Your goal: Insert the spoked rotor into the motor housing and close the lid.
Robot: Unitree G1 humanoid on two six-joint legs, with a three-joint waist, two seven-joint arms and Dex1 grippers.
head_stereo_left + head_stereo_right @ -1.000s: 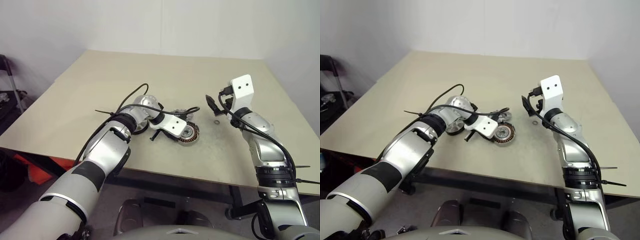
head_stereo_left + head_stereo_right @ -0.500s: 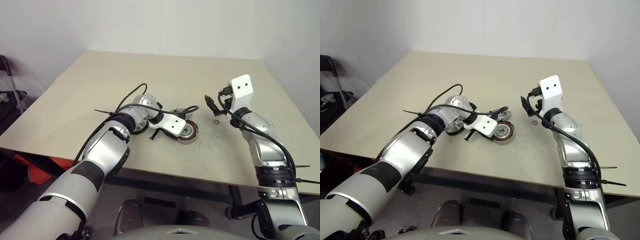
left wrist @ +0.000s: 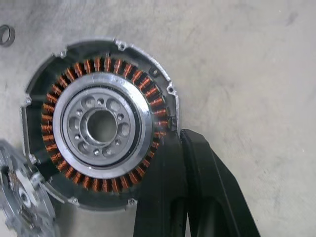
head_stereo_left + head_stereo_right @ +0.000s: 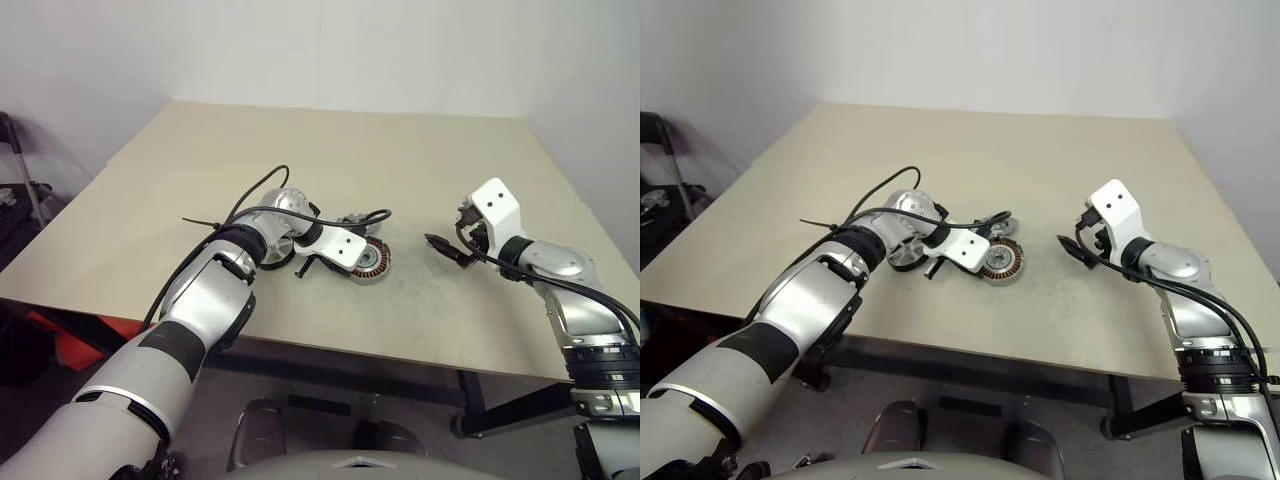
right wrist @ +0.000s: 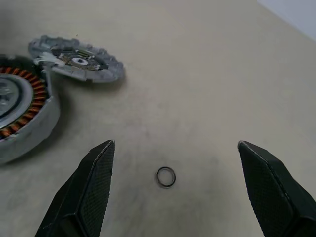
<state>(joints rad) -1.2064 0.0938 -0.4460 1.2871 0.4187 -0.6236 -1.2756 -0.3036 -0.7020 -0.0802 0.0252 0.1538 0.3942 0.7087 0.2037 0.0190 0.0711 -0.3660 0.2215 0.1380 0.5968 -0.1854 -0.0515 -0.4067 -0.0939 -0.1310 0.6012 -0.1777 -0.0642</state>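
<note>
- Since the earlier frame, the right arm has swung down and toward the table's right edge; its white wrist block now sits low over the surface instead of standing upright.
- Beige table (image 4: 330,150): it carries every part, all grouped toward the near edge, about midway along it.
- Left gripper (image 3: 180,143): fingers pressed together, holding nothing, with the tips resting against the rim of the motor housing.
- Right gripper (image 5: 175,148): fingers spread wide and empty, low over a small metal ring (image 5: 166,177) lying on bare table right of the housing.
- Motor housing (image 3: 101,123): it lies flat with the copper windings facing up around the silver hub, and nothing covers it.
- Spoked rotor (image 5: 76,58): it lies left of the housing, under the left arm and out of the left wrist view; not yet inserted.
- For the step in hand, as I judge it: open the left fingers and move them off the housing, bring the left gripper to the rotor, grip it by the rim, and lower it level and centred over the hub.
</note>
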